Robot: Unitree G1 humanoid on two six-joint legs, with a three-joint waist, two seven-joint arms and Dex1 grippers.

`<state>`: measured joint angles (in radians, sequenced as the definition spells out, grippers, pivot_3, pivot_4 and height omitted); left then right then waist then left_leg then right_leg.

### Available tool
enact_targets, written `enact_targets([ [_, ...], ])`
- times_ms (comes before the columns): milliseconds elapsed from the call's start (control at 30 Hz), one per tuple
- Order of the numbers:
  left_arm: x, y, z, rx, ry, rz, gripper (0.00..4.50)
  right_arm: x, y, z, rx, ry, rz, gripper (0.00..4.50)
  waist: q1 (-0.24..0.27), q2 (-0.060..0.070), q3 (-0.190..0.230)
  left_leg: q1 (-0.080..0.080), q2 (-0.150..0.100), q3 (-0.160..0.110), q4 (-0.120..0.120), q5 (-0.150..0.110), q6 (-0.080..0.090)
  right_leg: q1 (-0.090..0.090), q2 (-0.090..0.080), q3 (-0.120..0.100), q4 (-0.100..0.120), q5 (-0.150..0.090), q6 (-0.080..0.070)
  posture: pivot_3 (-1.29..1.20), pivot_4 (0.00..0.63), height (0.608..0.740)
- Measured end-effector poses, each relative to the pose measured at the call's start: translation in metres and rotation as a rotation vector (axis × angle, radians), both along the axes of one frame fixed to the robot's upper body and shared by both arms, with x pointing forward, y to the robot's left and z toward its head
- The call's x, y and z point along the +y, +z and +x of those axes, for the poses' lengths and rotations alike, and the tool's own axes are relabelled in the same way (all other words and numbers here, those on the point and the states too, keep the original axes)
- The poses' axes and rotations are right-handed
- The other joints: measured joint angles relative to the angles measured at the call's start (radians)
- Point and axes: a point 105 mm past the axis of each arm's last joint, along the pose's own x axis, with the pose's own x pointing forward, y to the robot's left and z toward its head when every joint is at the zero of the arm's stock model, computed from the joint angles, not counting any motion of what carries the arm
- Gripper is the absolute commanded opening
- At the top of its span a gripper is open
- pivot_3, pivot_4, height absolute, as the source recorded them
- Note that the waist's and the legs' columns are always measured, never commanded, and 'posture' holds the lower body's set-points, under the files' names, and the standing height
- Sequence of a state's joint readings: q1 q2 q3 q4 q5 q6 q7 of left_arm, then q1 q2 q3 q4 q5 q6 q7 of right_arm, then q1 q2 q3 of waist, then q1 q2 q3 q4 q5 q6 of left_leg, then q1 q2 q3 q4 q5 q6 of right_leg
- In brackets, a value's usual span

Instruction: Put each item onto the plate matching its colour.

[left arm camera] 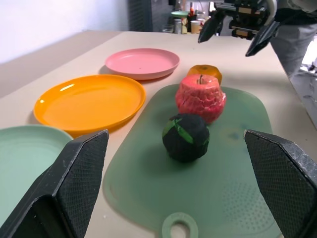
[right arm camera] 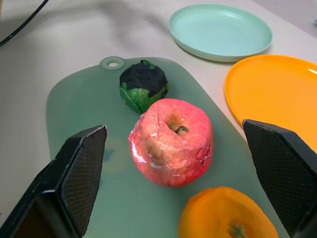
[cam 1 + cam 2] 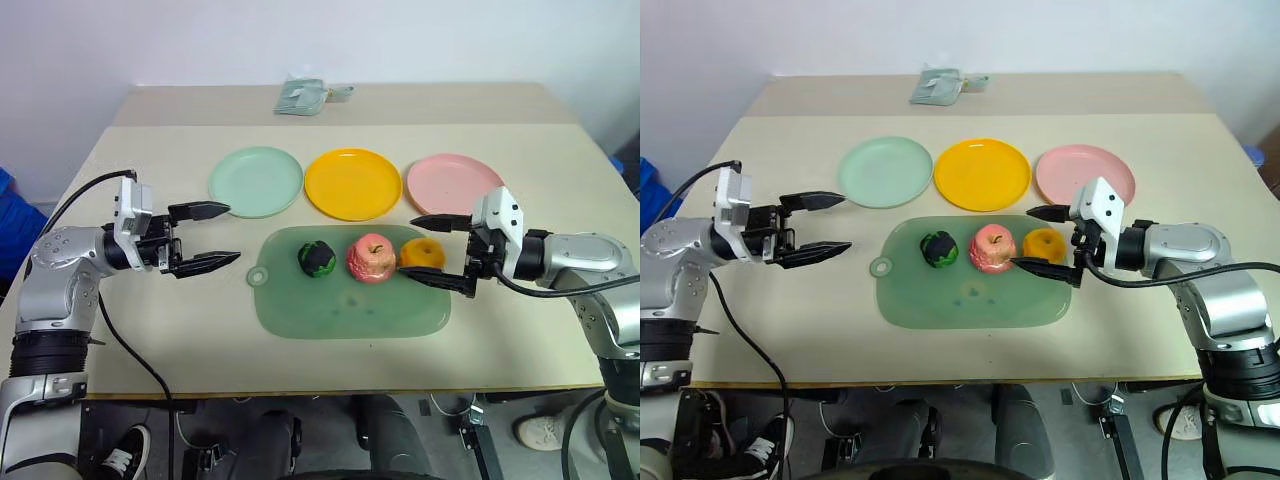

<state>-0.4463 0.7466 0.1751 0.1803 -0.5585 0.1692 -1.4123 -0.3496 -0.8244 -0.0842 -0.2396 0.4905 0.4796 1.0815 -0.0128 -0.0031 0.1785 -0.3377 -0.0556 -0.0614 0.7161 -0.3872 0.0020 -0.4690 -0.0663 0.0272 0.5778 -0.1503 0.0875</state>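
From the head cameras, the three items sit in a row on the pale green cutting mat (image 3: 350,300) in the middle of the tabletop (image 3: 150,340): the dark green ball (image 3: 317,258) toward the robot's left, the pink-red apple (image 3: 371,259) in the middle, the orange fruit (image 3: 422,254) toward its right. Beyond the mat, in the same left-to-right order, lie the mint green plate (image 3: 256,181), the yellow plate (image 3: 353,184) and the pink plate (image 3: 453,183), all bare. The left gripper (image 3: 215,234) hangs released and empty, just off the mat's left end and pointing toward the ball. The right gripper (image 3: 440,250) is also spread and empty; its fingers flank the orange fruit without visibly touching it.

In the left wrist view, the ball lies straight ahead between the spread fingers (image 1: 64,193), the apple and the fruit lined up behind it.

In the right wrist view, the apple sits centred between the spread fingers (image 2: 74,178), the orange fruit nearest, the ball farthest.

So the right arm is nearer the fruit and apple, the left nearer the ball; no item is placed yet.
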Motion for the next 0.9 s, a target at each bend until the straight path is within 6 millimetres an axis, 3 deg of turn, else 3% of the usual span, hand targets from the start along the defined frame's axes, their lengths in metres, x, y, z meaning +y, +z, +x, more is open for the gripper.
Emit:
enact_targets([
  [433,-0.008,0.004,-0.002,-0.024,0.018,-0.024,4.5,0.004,0.01,0.006,-0.015,0.016,0.028,4.46,0.002,0.0,0.0,0.0,0.0,0.0,0.0,0.0,-0.001,0.0,0.0,0.0,0.0,0.0,0.0,0.0,0.15,0.74],
  [900,-0.034,-0.012,0.004,-0.025,-0.08,0.031,4.5,0.025,0.007,0.012,-0.002,0.018,0.087,4.46,0.002,0.0,0.0,0.0,0.0,0.0,0.0,0.002,-0.003,0.0,0.0,0.0,0.0,0.0,0.0,0.0,0.15,0.74],
])
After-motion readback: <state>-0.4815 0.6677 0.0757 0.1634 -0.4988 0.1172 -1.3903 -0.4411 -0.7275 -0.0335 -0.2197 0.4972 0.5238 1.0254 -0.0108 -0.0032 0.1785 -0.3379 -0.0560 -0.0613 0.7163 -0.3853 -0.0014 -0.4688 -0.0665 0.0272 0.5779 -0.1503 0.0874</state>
